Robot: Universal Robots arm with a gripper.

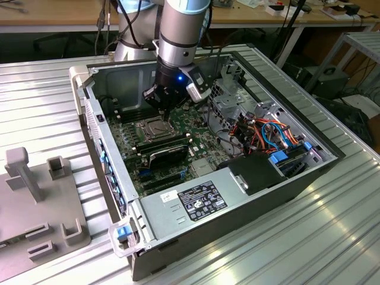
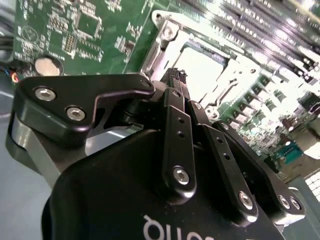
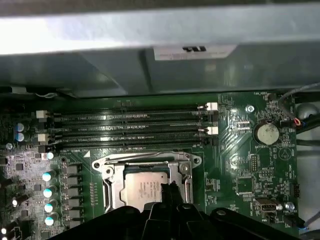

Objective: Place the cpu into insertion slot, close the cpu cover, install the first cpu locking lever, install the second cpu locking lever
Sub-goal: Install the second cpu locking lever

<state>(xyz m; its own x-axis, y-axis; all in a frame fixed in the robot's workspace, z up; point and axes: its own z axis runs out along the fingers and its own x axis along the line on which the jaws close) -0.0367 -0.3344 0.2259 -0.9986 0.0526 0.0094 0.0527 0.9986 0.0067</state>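
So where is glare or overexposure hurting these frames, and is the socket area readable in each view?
Second wrist view: the cpu is washed out nearly white, as is the board beyond it. First wrist view: even light, the cpu and the cpu cover read clearly, with a bright band on the case wall. Exterior view: the tool shades the socket.

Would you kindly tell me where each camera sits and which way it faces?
Exterior view: off the arm, above, looking down into the open case; arm and hand show.
Second wrist view: behind the hand, facing the cpu.
First wrist view: on the wrist, facing the board; fingers show.
Both wrist views share the cpu.
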